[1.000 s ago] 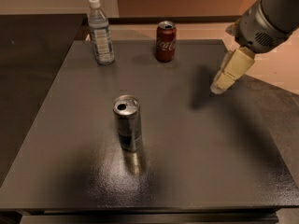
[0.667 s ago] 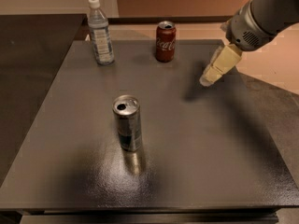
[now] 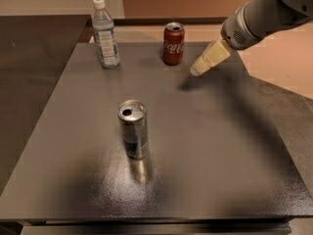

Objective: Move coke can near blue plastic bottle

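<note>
The coke can stands upright at the far middle of the dark table. The blue plastic bottle, clear with a white cap, stands upright at the far left, about a can's height to the left of the coke can. My gripper, with pale cream fingers, hangs above the table just right of the coke can, a short gap away from it. It holds nothing.
A taller slim silver-and-dark can stands upright in the middle of the table, nearer the front. The arm comes in from the upper right. A dark counter lies to the left of the table.
My gripper has moved left and toward the far side, closing in on the coke can. The cans and the bottle have not moved.
</note>
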